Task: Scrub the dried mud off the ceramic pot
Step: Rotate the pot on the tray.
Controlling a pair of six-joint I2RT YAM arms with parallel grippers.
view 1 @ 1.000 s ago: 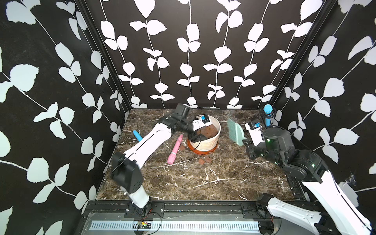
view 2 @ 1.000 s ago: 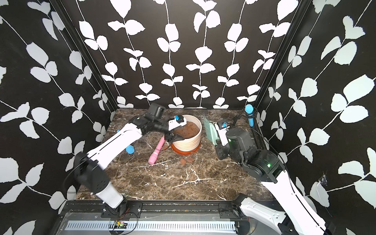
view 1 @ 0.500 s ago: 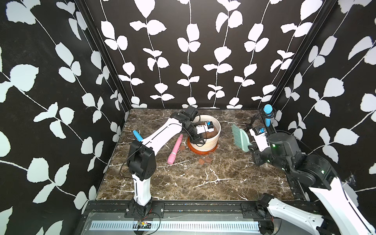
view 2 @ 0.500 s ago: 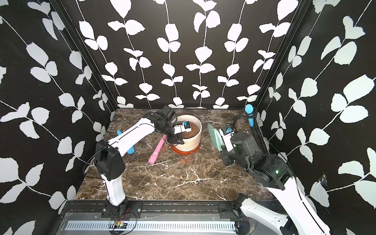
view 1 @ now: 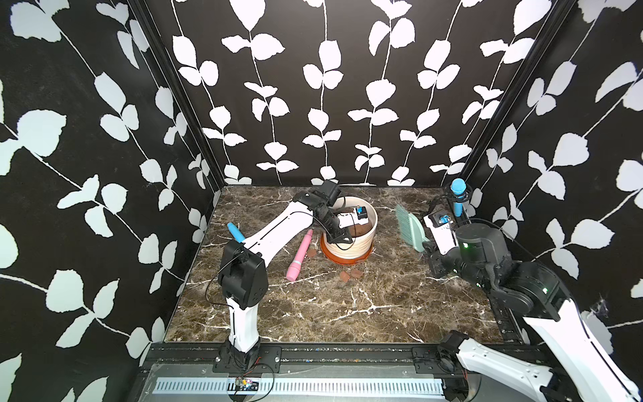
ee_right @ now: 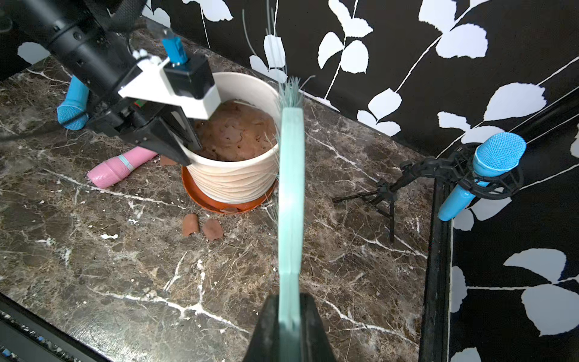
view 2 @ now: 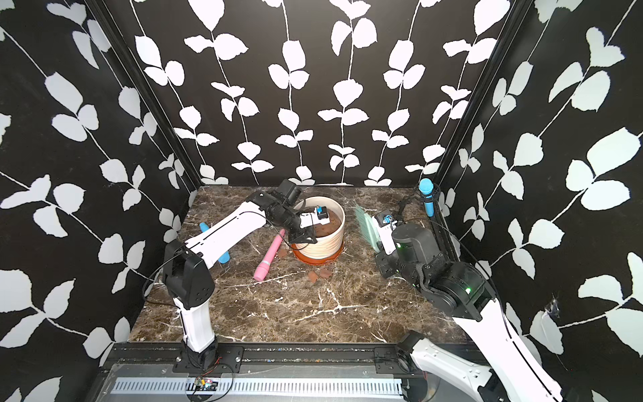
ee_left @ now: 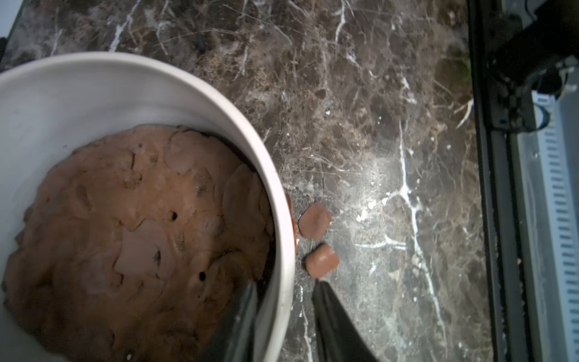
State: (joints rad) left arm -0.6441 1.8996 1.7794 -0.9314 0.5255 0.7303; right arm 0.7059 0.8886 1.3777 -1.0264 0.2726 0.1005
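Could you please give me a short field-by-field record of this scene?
pot: round cream ribbed ceramic pot on orange saucer, upright, brown soil inside
mud: three flat reddish-brown mud chips on the marble table beside it
left gripper: open, jaws astride the pot's rim
right gripper: shut on pale green hand brush, clear of the pot

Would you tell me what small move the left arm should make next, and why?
Probably close the left gripper on the ceramic pot rim: its fingers straddle the wall, the outer one apart, and the right gripper holds the brush ready.
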